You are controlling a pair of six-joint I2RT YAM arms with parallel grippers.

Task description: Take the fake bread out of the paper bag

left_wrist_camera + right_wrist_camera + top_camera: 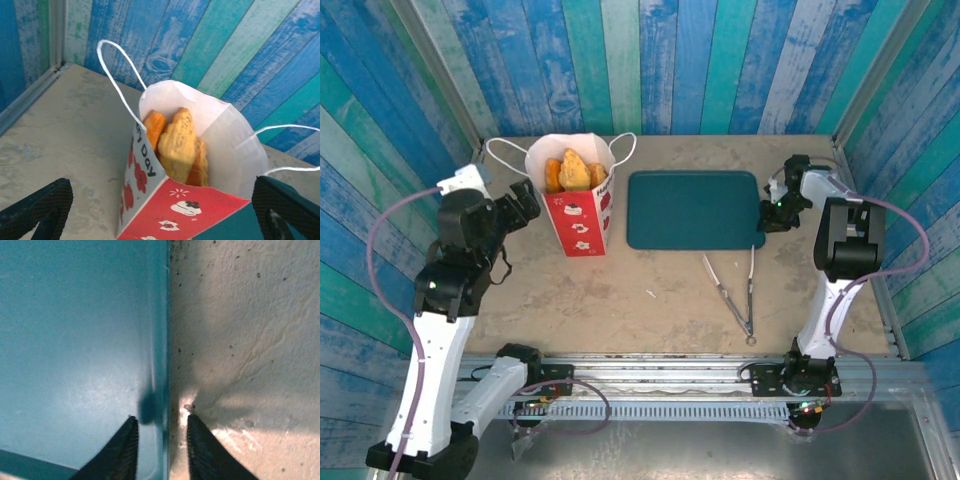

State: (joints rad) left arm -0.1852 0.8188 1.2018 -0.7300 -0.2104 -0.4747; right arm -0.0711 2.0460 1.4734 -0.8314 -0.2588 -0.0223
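Tongs (735, 295): metal, lying on the bench (620, 290), near right.
Left claw (525, 203): wide apart, holding nothing, just left of the bag.
Paper bag (582, 215): upright, mouth open, left of the tray.
Fake bread (177, 142): inside the bag, tops showing.
Tray (690, 210): teal, bare.
Right claw (160, 440): narrowly parted, astride the tray's right rim.

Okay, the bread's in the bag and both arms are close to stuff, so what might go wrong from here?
1. The paper bag stands unsupported; the open left gripper beside it might knock it over and spill the fake bread.
2. A cord handle by the bag's mouth could snag a finger.
3. The right gripper straddles the rim of the teal tray; moving sideways may drag it.
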